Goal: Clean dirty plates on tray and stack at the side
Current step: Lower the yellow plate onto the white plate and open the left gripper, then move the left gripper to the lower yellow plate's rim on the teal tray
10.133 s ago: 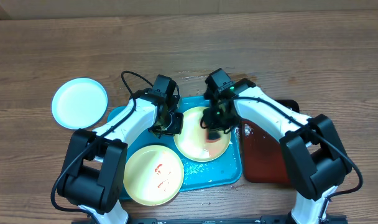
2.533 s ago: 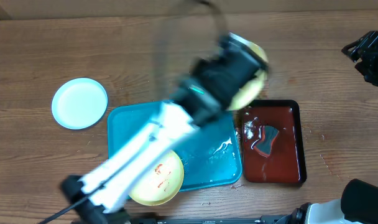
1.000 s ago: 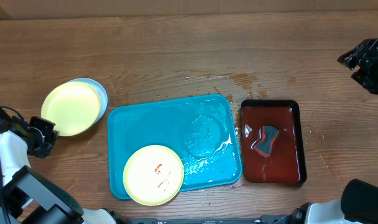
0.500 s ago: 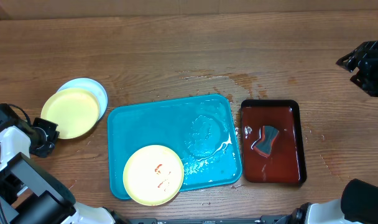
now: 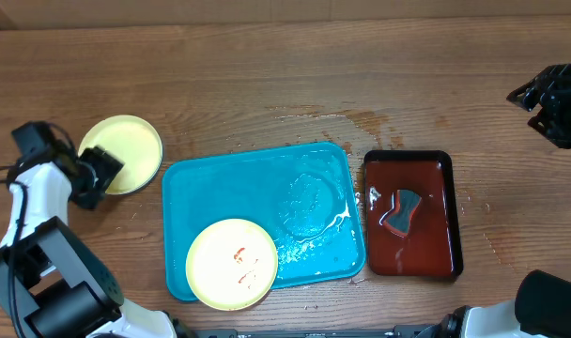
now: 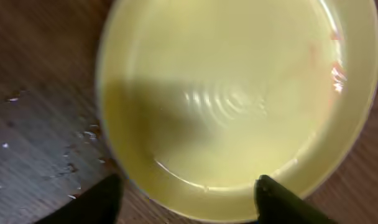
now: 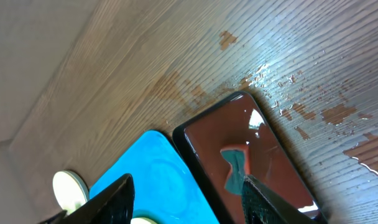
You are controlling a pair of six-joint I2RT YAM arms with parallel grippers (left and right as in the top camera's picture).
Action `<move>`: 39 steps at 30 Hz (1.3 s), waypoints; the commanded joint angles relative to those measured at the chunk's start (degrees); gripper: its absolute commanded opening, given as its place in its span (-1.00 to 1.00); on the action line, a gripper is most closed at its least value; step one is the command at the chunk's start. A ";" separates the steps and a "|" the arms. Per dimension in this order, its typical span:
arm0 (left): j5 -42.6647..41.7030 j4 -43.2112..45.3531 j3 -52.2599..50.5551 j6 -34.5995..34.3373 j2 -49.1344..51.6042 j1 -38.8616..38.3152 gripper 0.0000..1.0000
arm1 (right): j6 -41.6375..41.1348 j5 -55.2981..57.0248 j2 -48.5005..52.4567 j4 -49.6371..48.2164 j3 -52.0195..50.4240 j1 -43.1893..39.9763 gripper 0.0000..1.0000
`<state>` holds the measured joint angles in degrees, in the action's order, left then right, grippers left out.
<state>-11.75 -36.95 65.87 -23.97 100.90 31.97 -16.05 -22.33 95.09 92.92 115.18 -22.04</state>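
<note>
A pale yellow-green plate (image 5: 128, 150) with faint red traces lies on the table left of the turquoise tray (image 5: 295, 188); it fills the left wrist view (image 6: 239, 93). Any plate beneath it is almost wholly covered. My left gripper (image 5: 107, 169) is at that plate's near-left rim, open, its fingertips (image 6: 102, 200) standing apart on either side of the rim (image 6: 189, 205) without touching it. A second yellow-green plate (image 5: 232, 264) with red smears sits in the tray's near-left corner. My right gripper (image 5: 551, 99) hovers open and empty far to the right (image 7: 189, 199).
A dark red-brown tray (image 5: 436, 178) stands right of the turquoise one, with a grey-green sponge (image 5: 403, 208) lying in it. Water streaks wet the turquoise tray's right half and the wood beyond its far right corner (image 5: 347, 120).
My left gripper has opened and let go of the yellow-green plate, which now lies squarely over the pale plate. The left arm shifted farther back. The right arm has risen and moved off to the far right.
</note>
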 commanded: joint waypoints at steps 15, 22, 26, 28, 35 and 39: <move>-0.09 -16.96 11.65 12.28 -1.22 -12.24 0.18 | 1.29 -0.28 -1.05 -0.28 0.72 -0.09 0.23; 0.81 -20.76 11.65 26.43 -1.29 -29.99 0.15 | 1.36 -0.28 -0.81 -0.46 0.59 -0.09 0.24; 4.39 -23.78 11.65 26.29 -1.29 -36.33 0.19 | 2.51 -0.28 -0.79 -0.17 0.59 -0.09 0.28; 4.70 -26.05 11.63 26.08 -1.29 -37.90 0.25 | 2.91 0.00 -0.79 0.26 0.59 -0.09 0.29; 5.31 -31.04 10.62 21.79 -3.50 -38.86 0.16 | 3.98 0.81 -0.79 0.48 0.59 -0.09 0.30; 4.85 -30.67 8.26 20.90 -8.74 -39.04 0.17 | 4.13 0.81 -0.79 0.52 0.59 -0.09 0.31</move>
<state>-7.35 -67.70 75.64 -1.52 97.69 -6.68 -12.97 -22.02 95.09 93.60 115.18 -22.02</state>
